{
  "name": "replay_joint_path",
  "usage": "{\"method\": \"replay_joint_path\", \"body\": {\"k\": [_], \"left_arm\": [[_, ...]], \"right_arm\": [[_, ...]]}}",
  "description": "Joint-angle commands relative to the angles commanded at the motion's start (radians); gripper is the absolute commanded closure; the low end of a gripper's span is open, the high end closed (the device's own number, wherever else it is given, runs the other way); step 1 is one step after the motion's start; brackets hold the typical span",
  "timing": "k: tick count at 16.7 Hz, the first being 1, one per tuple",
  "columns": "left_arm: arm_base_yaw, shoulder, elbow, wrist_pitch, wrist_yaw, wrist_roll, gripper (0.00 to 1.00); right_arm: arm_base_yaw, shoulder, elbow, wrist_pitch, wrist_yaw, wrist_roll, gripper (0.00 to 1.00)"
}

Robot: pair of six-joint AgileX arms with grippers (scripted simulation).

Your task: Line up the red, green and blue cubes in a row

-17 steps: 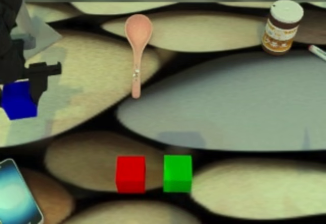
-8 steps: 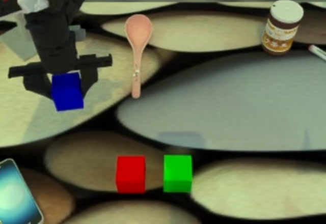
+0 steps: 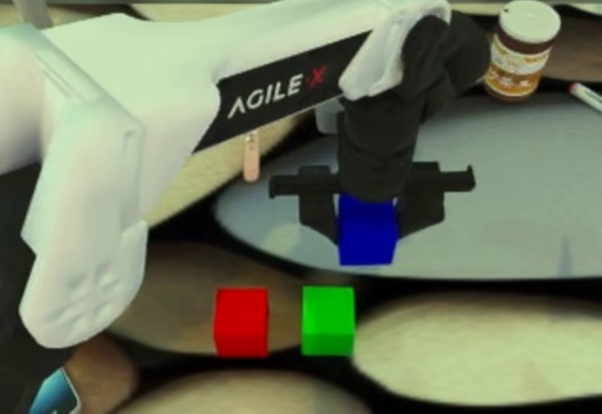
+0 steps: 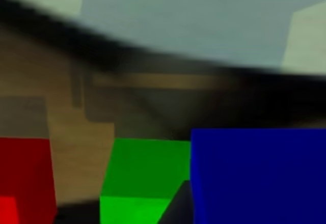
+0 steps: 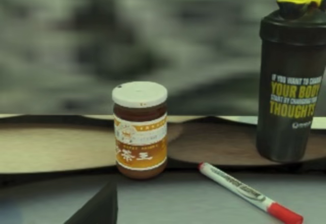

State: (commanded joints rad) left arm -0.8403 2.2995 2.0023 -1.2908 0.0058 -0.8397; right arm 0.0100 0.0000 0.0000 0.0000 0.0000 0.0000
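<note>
My left gripper (image 3: pixel 369 209) clamps the glossy deep-blue cube (image 3: pixel 367 231) above the table; the empty slot lies toward the near edge, right of the bright green cube (image 3: pixel 327 320), which sits beside the red cube (image 3: pixel 241 321).

Even soft light, faint shadows, blurred close-up left wrist view.

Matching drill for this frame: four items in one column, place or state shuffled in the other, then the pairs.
1. blue cube
2. red cube
3. green cube
4. jar

A. on the table, just right of the red one
B. far right of the table, white lid on
C. held in the left hand
D. leftmost of the resting pair

Pairs: 1-C, 2-D, 3-A, 4-B
</note>
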Motion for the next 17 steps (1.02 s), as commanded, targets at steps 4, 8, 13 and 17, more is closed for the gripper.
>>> {"method": "replay_joint_path", "body": {"k": [4,8,13,17], "left_arm": [[-0.131,0.039,0.097,-0.036,-0.002,-0.121,1.0],[-0.137,0.041,0.102,-0.038,-0.002,-0.126,1.0],[-0.131,0.048,0.033,0.038,0.0,-0.127,1.0],[-0.135,0.071,-0.085,0.185,-0.001,-0.127,1.0]], "right_arm": [[0.0,0.0,0.0,0.0,0.0,0.0,0.0],[0.0,0.0,0.0,0.0,0.0,0.0,0.0],[0.0,0.0,0.0,0.0,0.0,0.0,0.0],[0.0,0.0,0.0,0.0,0.0,0.0,0.0]]}}
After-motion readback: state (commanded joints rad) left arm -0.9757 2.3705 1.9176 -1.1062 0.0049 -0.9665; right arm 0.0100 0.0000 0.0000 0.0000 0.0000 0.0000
